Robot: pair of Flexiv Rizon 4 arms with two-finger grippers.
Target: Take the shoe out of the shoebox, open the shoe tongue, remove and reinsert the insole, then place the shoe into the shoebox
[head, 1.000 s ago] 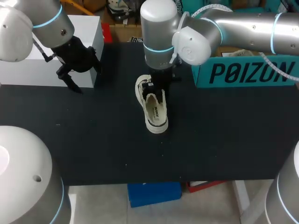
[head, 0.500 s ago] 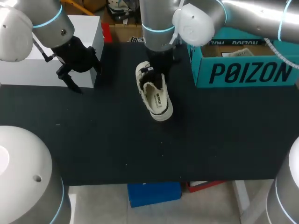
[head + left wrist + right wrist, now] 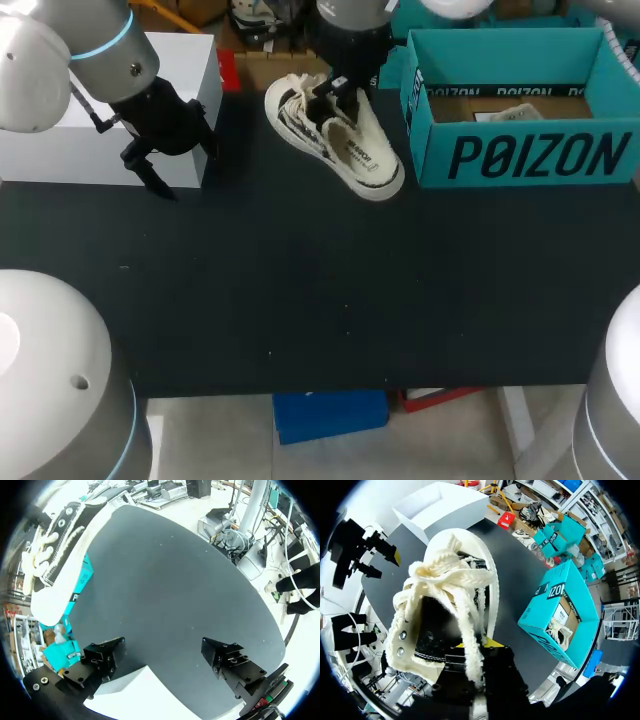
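Gripping firmly, my right fingers [image 3: 487, 642] are closed on the cream-and-black shoe [image 3: 335, 140] at its laced opening. They hold it tilted above the black desk [image 3: 300, 290], insole side up. One end of the shoe hangs just beside the teal shoebox [image 3: 520, 155], which stands open. My left fingers [image 3: 105, 655] are spread wide and hold nothing. They hang by a white box [image 3: 185, 60], well apart from the shoebox, beyond the shoe.
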